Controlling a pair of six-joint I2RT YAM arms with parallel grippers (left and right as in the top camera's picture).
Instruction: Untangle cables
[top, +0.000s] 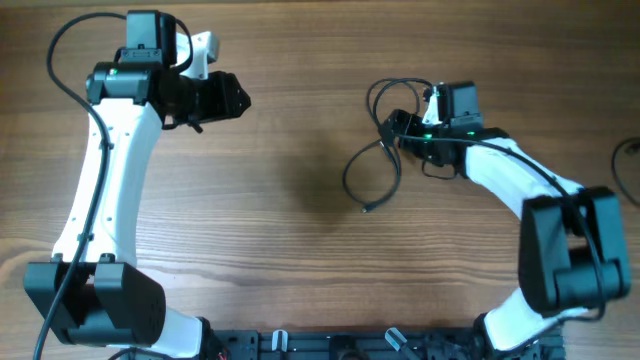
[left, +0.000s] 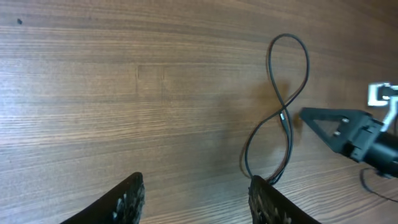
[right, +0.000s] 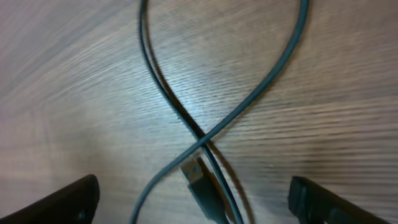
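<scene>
The cables (top: 376, 163) are thin dark wires lying in loops right of the table's centre, with one small plug end (top: 366, 208) pointing toward the front. In the right wrist view two strands cross (right: 202, 138) and a metal plug (right: 194, 172) lies on the wood between the jaws. My right gripper (top: 392, 126) hangs open over the loops' upper right part, its fingers (right: 69, 200) wide apart and gripping nothing. My left gripper (top: 240, 98) is far off at the upper left, open and empty (left: 196, 179). From it I see the cable's figure-eight (left: 287, 93) and a right finger (left: 329, 122).
The wooden table (top: 290, 200) carries nothing else near the cables. The arms' own thick black cables run along the left arm (top: 62, 60) and at the right edge (top: 625, 165). Both arm bases stand along the front edge.
</scene>
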